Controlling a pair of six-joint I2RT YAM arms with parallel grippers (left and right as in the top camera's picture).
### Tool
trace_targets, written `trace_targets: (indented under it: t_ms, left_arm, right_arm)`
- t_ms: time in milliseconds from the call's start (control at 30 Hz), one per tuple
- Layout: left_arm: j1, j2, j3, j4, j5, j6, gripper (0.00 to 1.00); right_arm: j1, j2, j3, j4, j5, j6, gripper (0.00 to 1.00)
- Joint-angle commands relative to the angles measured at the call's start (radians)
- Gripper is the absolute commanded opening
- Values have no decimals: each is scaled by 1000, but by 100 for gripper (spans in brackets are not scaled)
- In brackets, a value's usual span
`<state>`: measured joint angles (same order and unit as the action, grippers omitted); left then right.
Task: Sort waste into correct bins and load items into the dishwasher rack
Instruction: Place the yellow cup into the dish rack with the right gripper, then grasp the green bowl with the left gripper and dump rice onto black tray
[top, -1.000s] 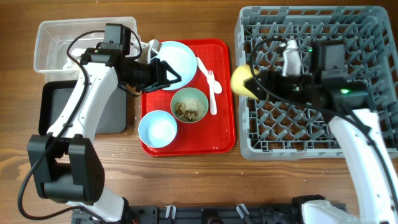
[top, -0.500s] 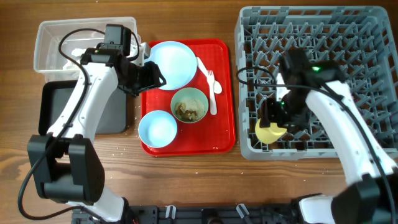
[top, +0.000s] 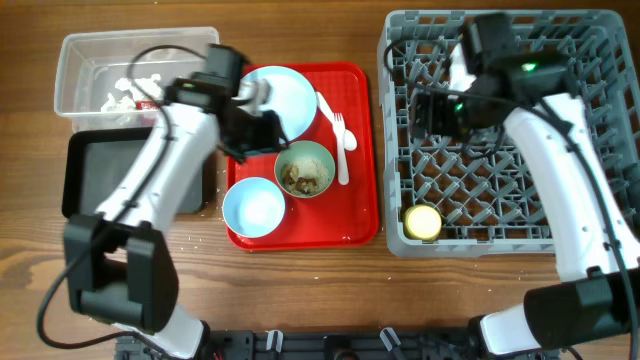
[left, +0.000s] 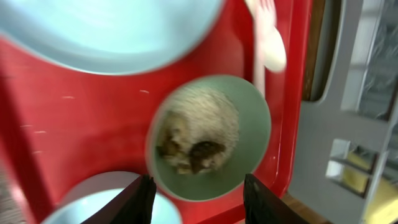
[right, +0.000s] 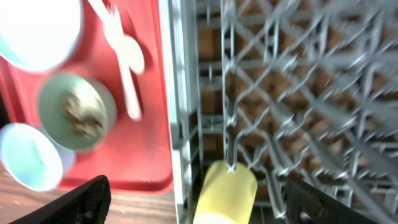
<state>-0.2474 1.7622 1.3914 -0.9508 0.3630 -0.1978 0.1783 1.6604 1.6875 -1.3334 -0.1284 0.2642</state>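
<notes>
Your left tool (left: 199, 198) hangs partly open and empty over the pale green bowl (left: 254, 134), which sits mid-way along the red serving tray (top: 360, 150) at the bench's centre. The food scraps (left: 199, 134) are inside it. This looks like the scrap-sorting step: you likely need to close on the bowl's rim, carry it toward the left edge and tip it into the clear tub (top: 75, 55) or the black tray (top: 95, 180).

Your right tool (right: 200, 202) is spread open and holds nothing. The small yellow cup (top: 422, 221) sits in the dishwasher rack (top: 590, 60), at the rack corner nearest the tray and the bench's near edge.

Both wrist views are blurred. You can still tell that the cup stands upright. From overhead, the left arm covers part of the black tray and the light blue plate (top: 290, 90), and hides its own tool's fingers.
</notes>
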Motion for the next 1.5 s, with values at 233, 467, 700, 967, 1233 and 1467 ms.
trace_targets:
  t_ms: [233, 467, 700, 967, 1233, 1467]
  left_arm:
    - [-433, 141, 13, 145, -417, -53, 49]
    - [-461, 256, 13, 200, -429, 63, 22]
    - [-462, 214, 55, 159, -423, 51, 4]
    - [-296, -25, 212, -88, -274, -69, 4]
    - [403, -47, 96, -200, 136, 110, 4]
    - [833, -37, -278, 214, 736, 311, 4]
  right_arm:
    - [-114, -7, 40, -7, 4, -29, 90]
    - [-114, -7, 40, -3, 5, -29, 90]
    - [-114, -7, 40, 6, 5, -29, 90]
    - [-114, -7, 40, 11, 4, -29, 91]
    - [-114, -7, 39, 12, 4, -29, 91]
    - [-114, -7, 39, 16, 4, -29, 90]
